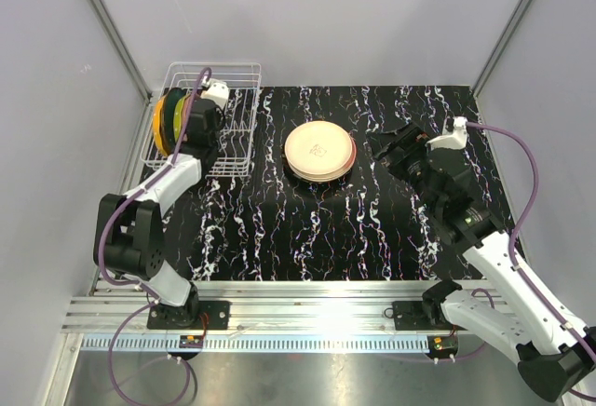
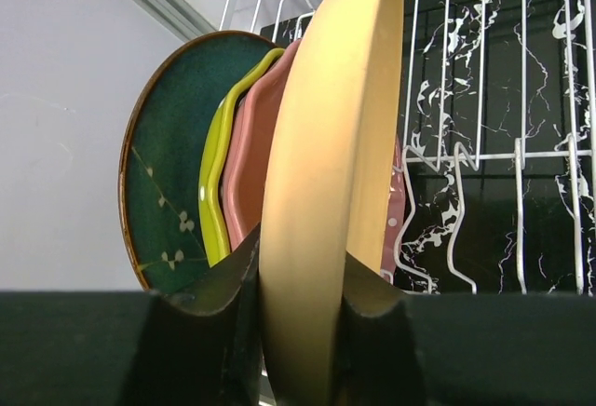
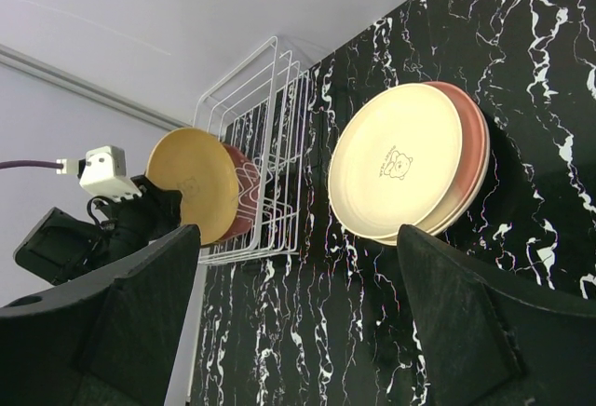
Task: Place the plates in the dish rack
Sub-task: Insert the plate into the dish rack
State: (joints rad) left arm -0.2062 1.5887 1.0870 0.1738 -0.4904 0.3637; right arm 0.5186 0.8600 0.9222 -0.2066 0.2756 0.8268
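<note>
The white wire dish rack [image 1: 237, 136] stands at the table's back left. At its left end several plates stand on edge: a dark green plate [image 2: 172, 173], a lime one [image 2: 216, 182], a pink one [image 2: 256, 155] and a yellow plate [image 2: 326, 173]. My left gripper [image 2: 303, 322] is shut on the yellow plate's rim and holds it upright in the rack [image 2: 521, 150]. A stack of plates [image 1: 318, 150], cream on top with a reddish one below, lies flat mid-table. Just to the right of that stack my right gripper [image 1: 391, 145] is open, with nothing between its fingers [image 3: 149, 304].
The table top is black marble-patterned [image 1: 307, 229]. Grey walls and metal frame posts [image 1: 112, 24] close in the back and sides. The rack's right part holds bare prongs [image 1: 244, 117]. A metal rail [image 1: 307, 313] carries both arm bases at the near edge.
</note>
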